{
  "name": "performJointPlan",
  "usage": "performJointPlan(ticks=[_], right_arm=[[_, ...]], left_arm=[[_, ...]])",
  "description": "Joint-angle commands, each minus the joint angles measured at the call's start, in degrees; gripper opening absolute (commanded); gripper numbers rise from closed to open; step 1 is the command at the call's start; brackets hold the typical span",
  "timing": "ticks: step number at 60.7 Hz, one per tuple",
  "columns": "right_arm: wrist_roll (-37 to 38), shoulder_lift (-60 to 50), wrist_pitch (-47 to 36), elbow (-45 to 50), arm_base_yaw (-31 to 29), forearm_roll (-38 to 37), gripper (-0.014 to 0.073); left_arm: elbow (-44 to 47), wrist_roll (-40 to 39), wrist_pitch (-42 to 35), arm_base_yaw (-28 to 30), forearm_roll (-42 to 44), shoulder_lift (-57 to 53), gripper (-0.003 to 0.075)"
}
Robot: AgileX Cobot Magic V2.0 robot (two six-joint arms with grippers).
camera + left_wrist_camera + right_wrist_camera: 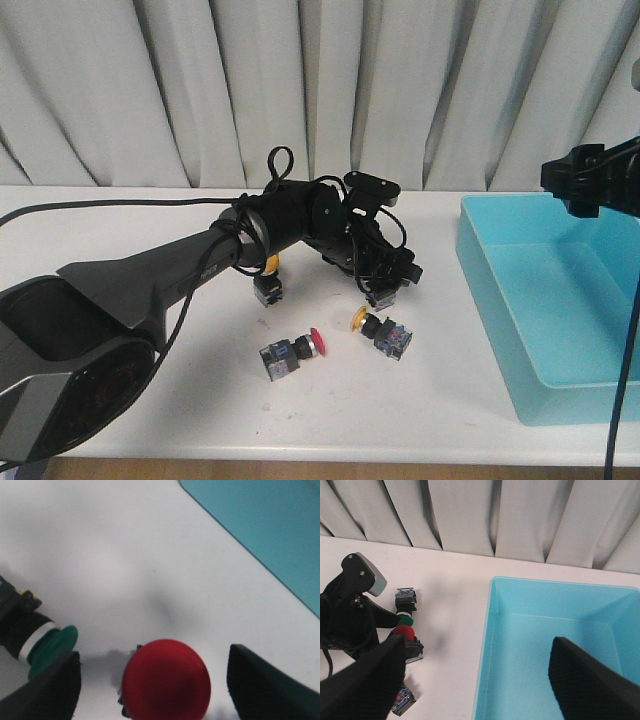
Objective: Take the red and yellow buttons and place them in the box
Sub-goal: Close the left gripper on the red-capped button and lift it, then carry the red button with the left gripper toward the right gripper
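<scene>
A lab-like test setup: bare white table (150, 420) against a plain pleated curtain (200, 90).

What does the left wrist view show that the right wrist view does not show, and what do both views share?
Only the left wrist view shows the left gripper open, its fingers either side of a red button, seen close up. Only the right wrist view shows the inside of the box, the curtain and the right gripper, open. Both show the red button, a green-capped switch beside it, the white table and part of the box.
</scene>
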Motion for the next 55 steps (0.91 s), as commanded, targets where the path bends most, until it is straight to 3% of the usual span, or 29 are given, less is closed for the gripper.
performJointPlan(ticks=[1,12,26,36,43,55], right_arm=[[-0.11,-0.95,-3.15,-1.77,0.04,0.46,0.0563],[-0.45,-0.95,-2.79,-1.77,0.04,0.46,0.0563],[-1.2,-0.95,-1.81,-1.77,0.09,0.41,0.0563],[-5.13,-0.95,-1.61,-1.28,0.09,0.62,0.0562],[-9.7,-0.95,-5.94,1.28,1.2,2.1,0.0562],[-21.7,-0.95,-18.52,9.98,12.4,1.85,0.0562]], left_arm=[[-1.89,-0.41,-2.89,-0.27,-1.21,-3.82,0.0514],[-1.89,-0.41,-3.8,-0.27,-1.23,-3.52,0.033],[-1.89,-0.41,-3.02,-0.27,-1.27,-4.31,-0.0001],[-1.89,-0.41,-0.33,-0.11,-1.27,-8.45,-0.0007],[-1.89,-0.45,2.6,0.13,-1.27,-13.23,-0.0007],[-1.89,-2.83,9.08,0.9,-1.3,-22.45,-0.0006]])
